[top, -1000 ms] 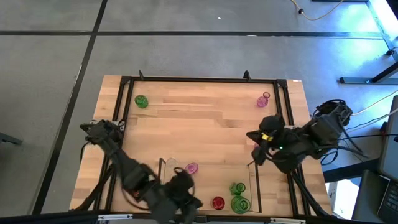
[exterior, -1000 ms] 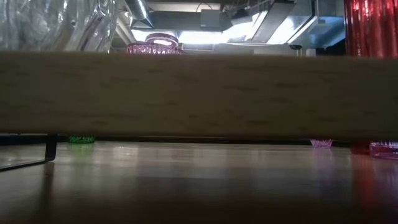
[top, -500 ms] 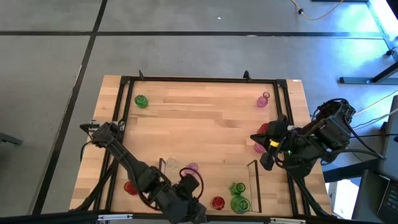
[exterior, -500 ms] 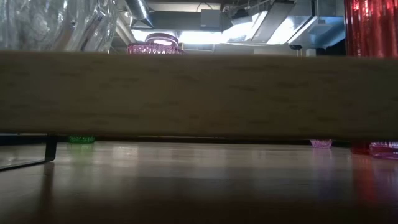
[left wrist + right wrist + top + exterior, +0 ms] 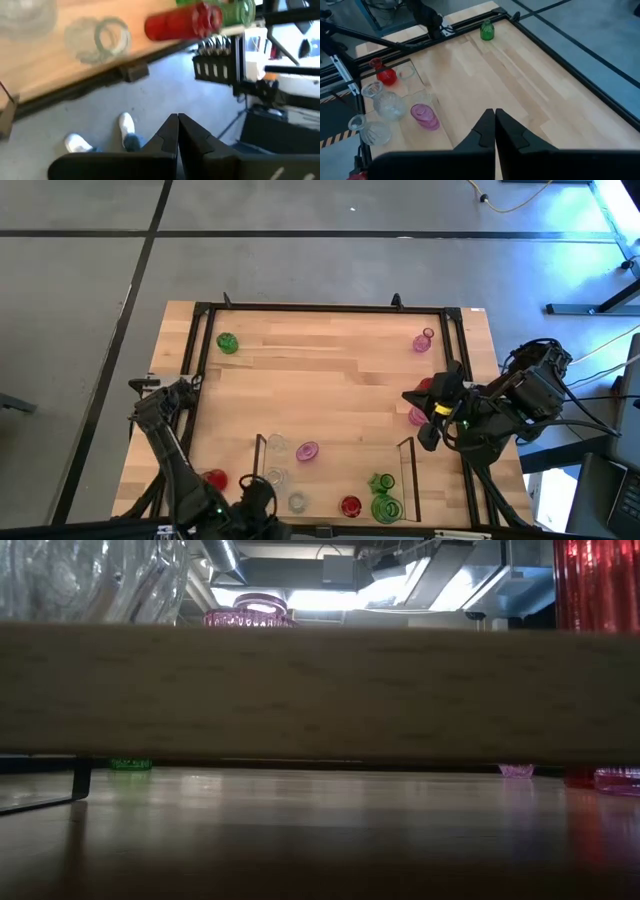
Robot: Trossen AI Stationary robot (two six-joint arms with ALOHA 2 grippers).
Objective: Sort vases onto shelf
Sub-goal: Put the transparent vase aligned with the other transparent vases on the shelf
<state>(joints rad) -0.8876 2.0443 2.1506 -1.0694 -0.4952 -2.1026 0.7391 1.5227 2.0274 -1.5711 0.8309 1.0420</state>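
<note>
In the high view the shelf (image 5: 408, 470) lies by the near edge. On its wood floor stand clear vases (image 5: 275, 478), a pink vase (image 5: 307, 450), a red vase (image 5: 350, 506) and green vases (image 5: 381, 481). Loose on the table stand a green vase (image 5: 227, 342), a pink vase (image 5: 424, 340), another pink one (image 5: 417, 416) and a red one (image 5: 213, 479). My left gripper (image 5: 177, 125) is shut and hangs past the table's near edge, in front of the shelf's left end. My right gripper (image 5: 494, 120) is shut and hovers near the right edge, above the pink vase.
A black frame (image 5: 320, 307) runs round the tabletop. The table's middle (image 5: 320, 385) is bare wood. In the low view the shelf's wooden board (image 5: 320, 690) fills the middle, with vases (image 5: 597, 585) above it. A shoe (image 5: 125, 125) shows on the floor below the near edge.
My left arm has drawn back from over the shelf toward the table's near-left corner, uncovering the clear vases and the red vase left of the shelf. My right gripper has shifted a little toward the right edge, uncovering a pink vase, and then has kept still.
</note>
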